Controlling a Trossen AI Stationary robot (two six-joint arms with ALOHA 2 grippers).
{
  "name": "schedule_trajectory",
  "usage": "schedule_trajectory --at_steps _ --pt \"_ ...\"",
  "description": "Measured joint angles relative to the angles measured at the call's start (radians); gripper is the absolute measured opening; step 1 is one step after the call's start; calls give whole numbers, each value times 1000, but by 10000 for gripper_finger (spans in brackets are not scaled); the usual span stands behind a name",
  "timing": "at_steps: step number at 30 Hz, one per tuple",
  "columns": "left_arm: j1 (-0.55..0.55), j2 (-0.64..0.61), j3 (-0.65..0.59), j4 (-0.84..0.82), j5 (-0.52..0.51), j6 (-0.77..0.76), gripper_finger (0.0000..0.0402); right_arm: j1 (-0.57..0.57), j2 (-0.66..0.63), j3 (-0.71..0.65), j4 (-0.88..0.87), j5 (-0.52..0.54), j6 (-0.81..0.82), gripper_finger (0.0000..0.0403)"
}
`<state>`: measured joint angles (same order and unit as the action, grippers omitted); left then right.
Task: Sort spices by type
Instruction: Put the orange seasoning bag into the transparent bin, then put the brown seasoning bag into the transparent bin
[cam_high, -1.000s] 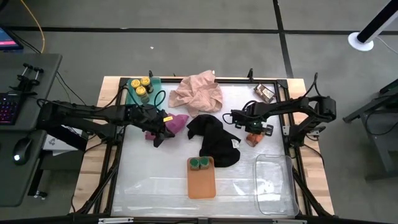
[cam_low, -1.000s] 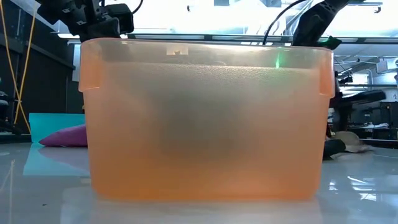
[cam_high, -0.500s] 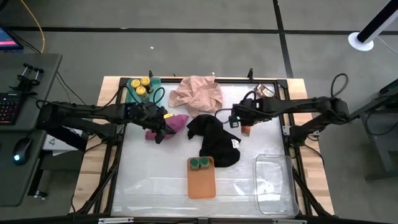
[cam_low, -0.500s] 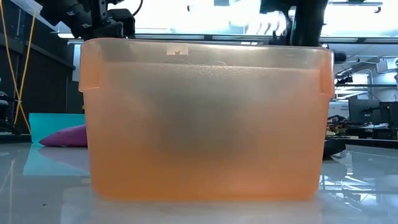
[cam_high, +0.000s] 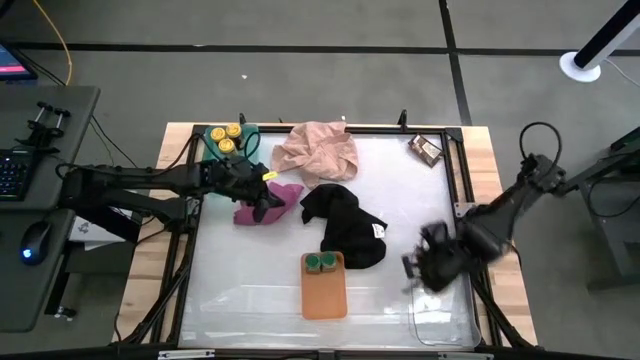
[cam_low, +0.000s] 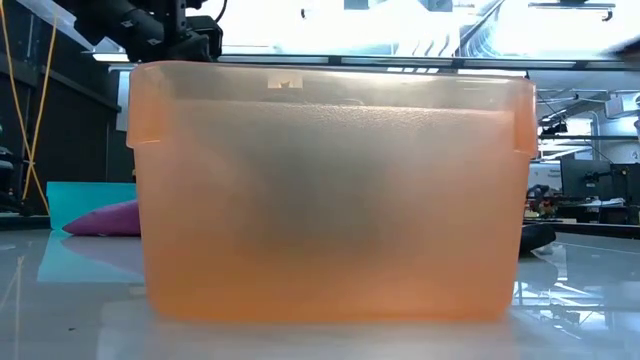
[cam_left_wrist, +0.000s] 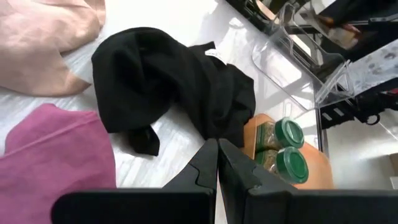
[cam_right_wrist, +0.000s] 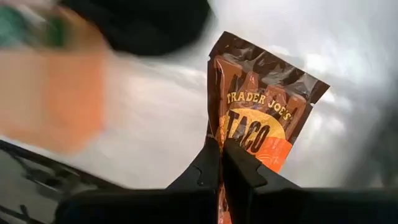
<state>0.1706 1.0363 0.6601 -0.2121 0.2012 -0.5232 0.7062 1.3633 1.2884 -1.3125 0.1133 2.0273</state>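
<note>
Your taco seasoning packet (cam_right_wrist: 258, 118) is pinched in the right pincer (cam_high: 428, 266), whose fingers are clamped on its lower edge, as the right wrist view shows. A second ago that pincer was beside the black cloth (cam_high: 345, 222), on its side toward the right arm; it has since swung away from the cloth to the far end of the clear tray (cam_high: 440, 310), carrying the packet along. You can take it that the pick-up is done and the drop into the clear tray is what remains.

Another packet (cam_high: 426, 150) lies well beyond the black cloth at the desk's (cam_high: 250, 290) far right corner, not yet sorted. The two green-lidded jars (cam_high: 320, 263) stand in the orange tray (cam_high: 324, 290), just beside the black cloth. The yellow-lidded jars (cam_high: 226, 138) sit in the green tray (cam_high: 250, 132), well apart from the cloth toward the far left corner.

Your left pincer (cam_high: 262, 207), fingers together on nothing, hovers over the magenta cloth (cam_high: 282, 198), which touches the black cloth; it has barely shifted.
</note>
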Motion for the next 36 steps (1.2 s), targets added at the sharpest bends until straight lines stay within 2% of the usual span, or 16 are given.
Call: schedule_trajectory --at_steps 3,7,10,17,24,29,36 --pt "1 0 0 1 0 -8 0 124 26 0 -4 -55 194 1" --pt "1 0 0 0 0 -7 0 180 86 -2 -56 -174 247 1" --pt "1 0 0 1 0 1 0 168 117 -38 -38 -149 242 1" --pt "1 0 0 0 0 -13 0 80 124 -194 184 -136 166 0" --pt "0 0 0 0 -1 -26 0 27 124 -287 218 -158 137 4" --pt "0 0 0 -1 -1 -25 0 6 124 -289 260 -169 19 37" --pt "1 0 0 -1 -2 -7 0 -17 121 -288 275 -200 -98 133"
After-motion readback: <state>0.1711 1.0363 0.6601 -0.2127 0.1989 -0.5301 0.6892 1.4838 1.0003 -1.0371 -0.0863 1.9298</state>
